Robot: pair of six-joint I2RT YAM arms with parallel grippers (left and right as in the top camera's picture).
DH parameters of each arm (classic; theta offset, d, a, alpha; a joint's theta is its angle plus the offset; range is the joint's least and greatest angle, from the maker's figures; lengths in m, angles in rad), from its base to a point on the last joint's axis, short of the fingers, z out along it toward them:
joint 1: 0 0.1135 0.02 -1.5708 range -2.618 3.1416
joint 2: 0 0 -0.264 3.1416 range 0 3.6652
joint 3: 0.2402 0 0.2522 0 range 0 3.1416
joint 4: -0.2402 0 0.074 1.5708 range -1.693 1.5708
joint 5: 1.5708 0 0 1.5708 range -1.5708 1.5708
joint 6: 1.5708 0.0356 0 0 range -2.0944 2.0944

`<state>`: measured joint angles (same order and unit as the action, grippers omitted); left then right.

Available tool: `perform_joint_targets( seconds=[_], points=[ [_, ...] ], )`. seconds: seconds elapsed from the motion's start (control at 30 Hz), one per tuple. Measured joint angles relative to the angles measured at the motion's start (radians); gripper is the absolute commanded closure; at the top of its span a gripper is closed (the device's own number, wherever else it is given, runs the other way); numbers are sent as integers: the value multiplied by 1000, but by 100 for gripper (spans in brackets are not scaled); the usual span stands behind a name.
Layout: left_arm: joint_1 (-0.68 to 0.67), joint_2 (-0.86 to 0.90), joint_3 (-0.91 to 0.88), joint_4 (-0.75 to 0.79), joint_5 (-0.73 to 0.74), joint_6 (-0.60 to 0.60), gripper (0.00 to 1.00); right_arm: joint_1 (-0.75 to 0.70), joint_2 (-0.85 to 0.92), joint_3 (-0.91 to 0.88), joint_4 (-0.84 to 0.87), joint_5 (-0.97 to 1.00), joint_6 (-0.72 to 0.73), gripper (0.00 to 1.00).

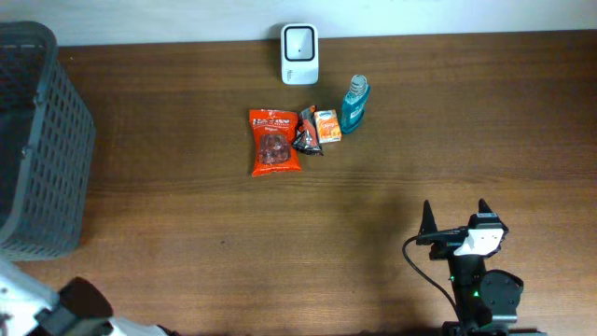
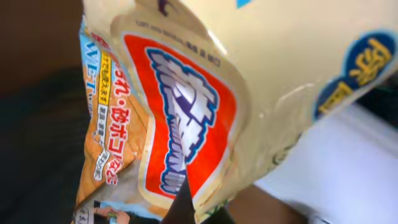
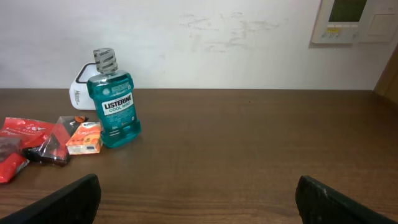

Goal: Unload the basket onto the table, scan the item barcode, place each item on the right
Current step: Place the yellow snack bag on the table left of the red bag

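packet [image 2: 186, 106] long axis near-vertical in view | left gripper [image 2: 186, 208] clamps its edge | right gripper [image 3: 199, 205] apart

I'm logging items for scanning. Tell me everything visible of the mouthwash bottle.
The mouthwash bottle is clear plastic filled with teal liquid, topped by a grey ribbed cap, with a Listerine Cool Mint label facing the right wrist camera. It stands upright on the wooden table, in front of a white device. A small orange box sits beside its base; contact is unclear. No barcode shows.
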<state>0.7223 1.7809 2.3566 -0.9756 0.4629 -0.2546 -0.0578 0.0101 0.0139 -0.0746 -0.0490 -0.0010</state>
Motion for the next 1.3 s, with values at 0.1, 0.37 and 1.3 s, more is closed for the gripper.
perform_joint_targets(
  seconds=[0.1,0.37,1.3],
  points=[
    [-158,-39,2,-68,143,-14,100,0,0,0,0,0,0,1],
    [-728,114,-5,-455,-231,-23,100,0,0,0,0,0,0,1],
    [-847,422,212,-711,-303,-58,1,0,0,0,0,0,0,1]
  ],
)
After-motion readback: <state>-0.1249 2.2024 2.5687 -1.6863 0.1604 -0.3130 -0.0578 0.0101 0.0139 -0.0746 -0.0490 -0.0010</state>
